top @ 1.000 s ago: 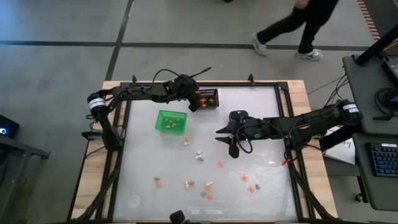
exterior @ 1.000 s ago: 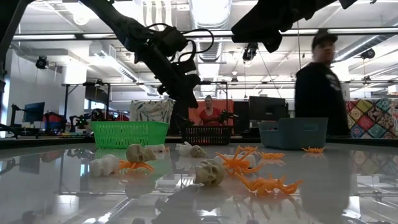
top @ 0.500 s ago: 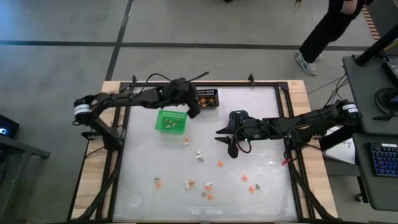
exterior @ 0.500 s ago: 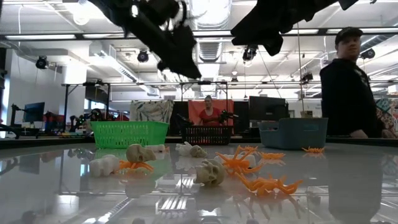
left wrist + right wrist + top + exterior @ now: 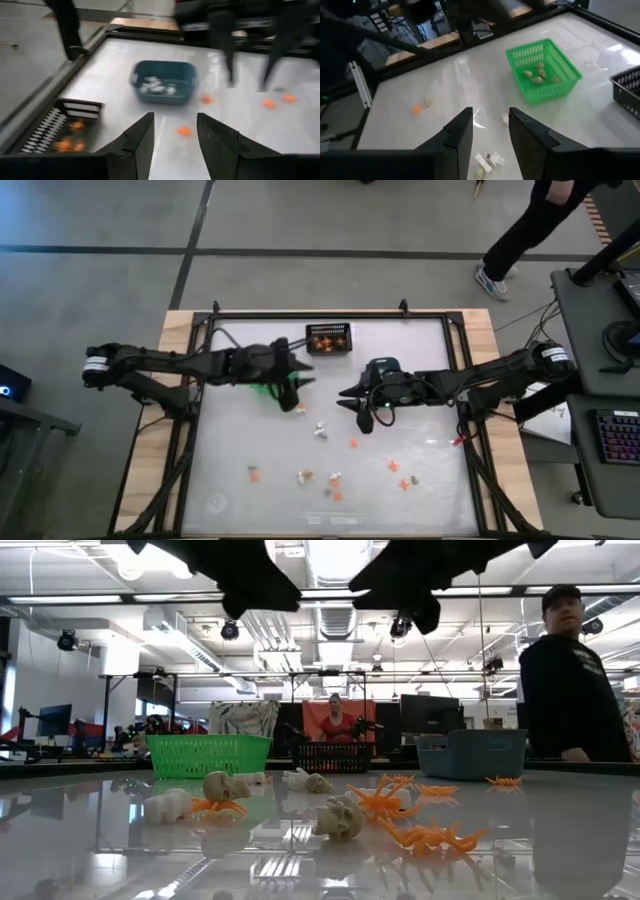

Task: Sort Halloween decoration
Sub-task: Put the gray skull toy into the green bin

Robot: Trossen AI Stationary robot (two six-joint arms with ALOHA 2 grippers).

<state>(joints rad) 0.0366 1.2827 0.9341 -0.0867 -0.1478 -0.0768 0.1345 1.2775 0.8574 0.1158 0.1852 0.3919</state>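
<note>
Hovering over the table (image 5: 430,470) with left hand (image 5: 175,131) and right hand (image 5: 490,131) both parted, holding nothing. Judging trinkets (image 5: 330,480) light, rigid, skittish; pinching across each body.

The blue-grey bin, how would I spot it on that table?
Start at the white table and find the black mesh bin at its edge. Further in stands the blue-grey bin, alone. It has solid walls and holds whitish trinkets, not orange ones.
</note>
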